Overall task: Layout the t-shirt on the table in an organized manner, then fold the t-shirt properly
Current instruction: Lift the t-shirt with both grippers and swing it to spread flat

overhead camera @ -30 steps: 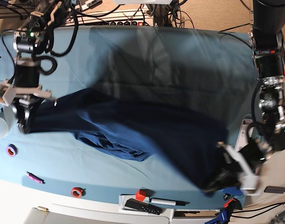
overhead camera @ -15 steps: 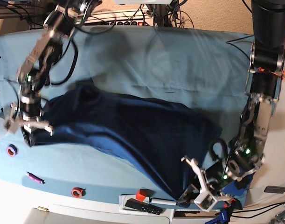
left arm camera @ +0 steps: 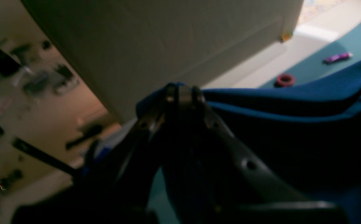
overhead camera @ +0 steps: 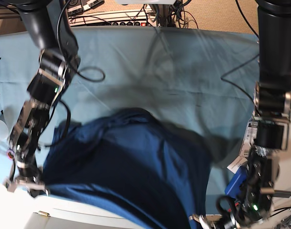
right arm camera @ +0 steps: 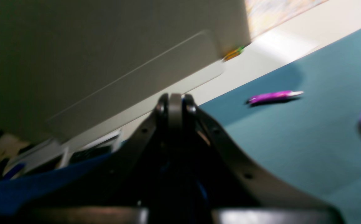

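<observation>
The left gripper [left arm camera: 182,93] is closed tight on a fold of the t-shirt [overhead camera: 135,176], blue cloth bunched round its tips. The right gripper [right arm camera: 174,102] is likewise pinched shut, with dark fabric seen just beneath its jaws, so an edge of the shirt is judged to be held there too. The shirt is stretched between both arms and drawn over the near edge of the table [overhead camera: 150,62]. The laying-out step is judged to be in hand; next, the shirt should be carried back over the cloth and lowered flat.
</observation>
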Tool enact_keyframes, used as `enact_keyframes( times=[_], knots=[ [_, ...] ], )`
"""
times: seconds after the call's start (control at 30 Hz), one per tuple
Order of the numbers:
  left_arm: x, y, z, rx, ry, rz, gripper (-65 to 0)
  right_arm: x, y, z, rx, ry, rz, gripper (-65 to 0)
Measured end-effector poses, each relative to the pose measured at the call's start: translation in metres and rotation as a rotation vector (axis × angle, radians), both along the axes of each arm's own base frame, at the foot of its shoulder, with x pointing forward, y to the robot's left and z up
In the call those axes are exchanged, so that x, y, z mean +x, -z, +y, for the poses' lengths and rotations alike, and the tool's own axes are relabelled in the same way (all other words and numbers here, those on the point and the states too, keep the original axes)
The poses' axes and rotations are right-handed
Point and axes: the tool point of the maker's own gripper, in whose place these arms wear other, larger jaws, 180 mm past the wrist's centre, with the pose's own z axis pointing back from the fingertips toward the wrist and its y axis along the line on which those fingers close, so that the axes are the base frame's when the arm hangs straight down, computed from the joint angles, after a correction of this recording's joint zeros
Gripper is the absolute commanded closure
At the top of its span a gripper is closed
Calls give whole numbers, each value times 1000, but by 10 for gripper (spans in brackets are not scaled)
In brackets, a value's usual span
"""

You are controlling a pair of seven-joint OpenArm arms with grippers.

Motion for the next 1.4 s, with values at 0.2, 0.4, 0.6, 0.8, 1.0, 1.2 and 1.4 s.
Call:
enact_keyframes(
  times=[0.2, 0.4, 0.6, 0.8, 1.0, 1.2, 1.4],
  knots=[
    [0, -1, 7, 5, -9, 62, 0, 7, -11, 8, 8, -51, 37, 0],
    [-11, 65, 4, -6, -7, 170, 0, -2, 17, 9, -11, -61, 120, 0],
    [-24, 116, -27, -20, 2, 203, 0, -16, 53, 6, -50, -53, 211, 0],
    [-32, 123, -51, -49, 58, 226, 0, -38, 100, 12, -42, -88, 335, 0],
    [-59, 98, -42, -172, 229, 225, 0, -76, 105, 48, -72, -286, 282, 0],
    [-99, 66, -4, -300, 291, 197, 0, -126, 45, 61, -279, -301, 147, 0],
    [-143, 59, 21, -294, 294, 161, 0, -172, 13, 85, -415, -321, 99, 0]
  ],
)
